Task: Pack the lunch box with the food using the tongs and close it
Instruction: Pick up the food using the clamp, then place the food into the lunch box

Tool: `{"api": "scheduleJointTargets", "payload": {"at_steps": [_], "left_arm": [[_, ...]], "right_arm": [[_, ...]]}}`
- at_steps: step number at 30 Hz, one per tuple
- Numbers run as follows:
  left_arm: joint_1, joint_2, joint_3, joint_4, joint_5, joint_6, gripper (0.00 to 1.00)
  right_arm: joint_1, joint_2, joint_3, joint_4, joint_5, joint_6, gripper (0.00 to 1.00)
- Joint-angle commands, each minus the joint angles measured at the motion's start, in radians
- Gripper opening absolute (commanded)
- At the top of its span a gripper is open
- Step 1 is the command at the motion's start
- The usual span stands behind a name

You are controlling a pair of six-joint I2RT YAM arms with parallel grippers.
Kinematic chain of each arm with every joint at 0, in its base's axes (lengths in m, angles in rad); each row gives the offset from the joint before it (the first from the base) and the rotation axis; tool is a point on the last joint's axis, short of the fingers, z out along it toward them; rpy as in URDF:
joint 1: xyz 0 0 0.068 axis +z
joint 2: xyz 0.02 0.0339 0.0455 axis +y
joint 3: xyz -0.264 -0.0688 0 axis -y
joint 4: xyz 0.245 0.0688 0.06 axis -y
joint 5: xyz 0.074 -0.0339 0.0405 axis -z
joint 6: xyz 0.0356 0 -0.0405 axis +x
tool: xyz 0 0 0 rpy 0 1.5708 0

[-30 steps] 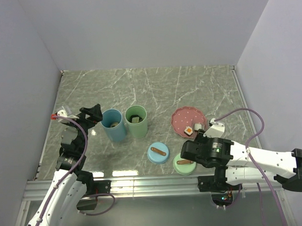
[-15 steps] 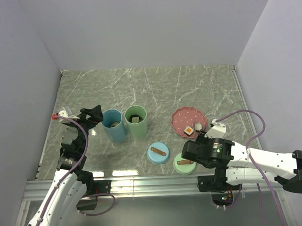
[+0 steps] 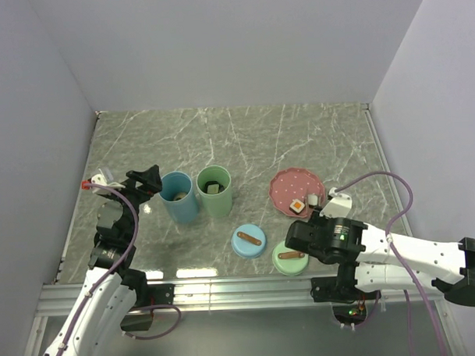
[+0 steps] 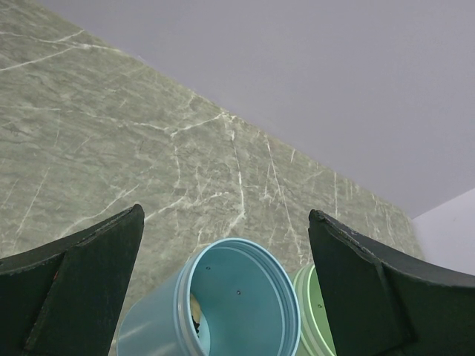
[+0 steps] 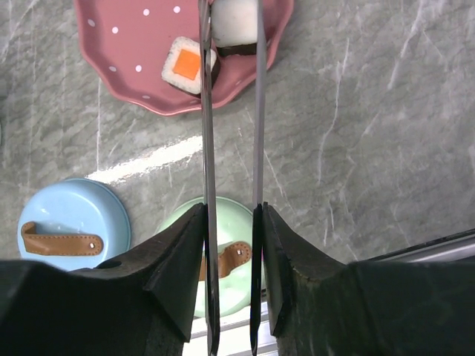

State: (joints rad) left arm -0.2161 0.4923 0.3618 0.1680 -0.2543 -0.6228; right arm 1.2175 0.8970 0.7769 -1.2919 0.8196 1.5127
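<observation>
1. The right gripper has its jaws drawn in onto the tongs. One pad presses the outside of each thin metal arm, so the two arms run almost parallel with a narrow gap between them.
2. The tips of the tongs reach over the near right part of the pink dotted plate, on the right of the worktop. They stand on either side of a white piece of food with a dark band. The arms look to be against its sides. Whether it is off the plate cannot be told.
3. An orange-topped square lies on the plate just left of that piece, outside the tongs.
4. The left gripper has its jaws spread wide with nothing between them. It hangs close by the left side of the blue tub, whose open mouth shows beyond the fingers.
5. The blue tub and the green tub stand upright side by side, left of the middle of the worktop. Both are uncovered. A white-and-dark piece sits inside the green tub, and something brownish shows low inside the blue one.
6. The blue lid and the green lid lie flat towards the near edge, each with a brown strap on top. The blue lid is to the left. The green lid lies below the arms of the tongs.
</observation>
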Motion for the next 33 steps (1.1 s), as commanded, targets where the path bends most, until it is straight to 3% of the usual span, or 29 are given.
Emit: {"api": "scheduleJointTargets", "payload": {"at_steps": [1,8,23,33], "left_arm": [[0.006,-0.011,-0.004,0.031,0.015,-0.009,1.0],[0.006,-0.011,-0.006,0.033,0.012,-0.009,0.99],[0.006,-0.014,-0.003,0.025,-0.003,-0.005,0.99],[0.006,-0.003,0.0,0.024,-0.011,-0.003,0.99]], "right_arm": [[-0.022,-0.006,-0.016,0.042,0.023,-0.057,0.39],[-0.027,0.025,0.004,0.043,0.032,-0.066,0.32],[-0.047,0.25,0.378,0.06,0.191,-0.305,0.31],[-0.021,0.286,0.499,0.546,0.099,-0.828,0.31]]}}
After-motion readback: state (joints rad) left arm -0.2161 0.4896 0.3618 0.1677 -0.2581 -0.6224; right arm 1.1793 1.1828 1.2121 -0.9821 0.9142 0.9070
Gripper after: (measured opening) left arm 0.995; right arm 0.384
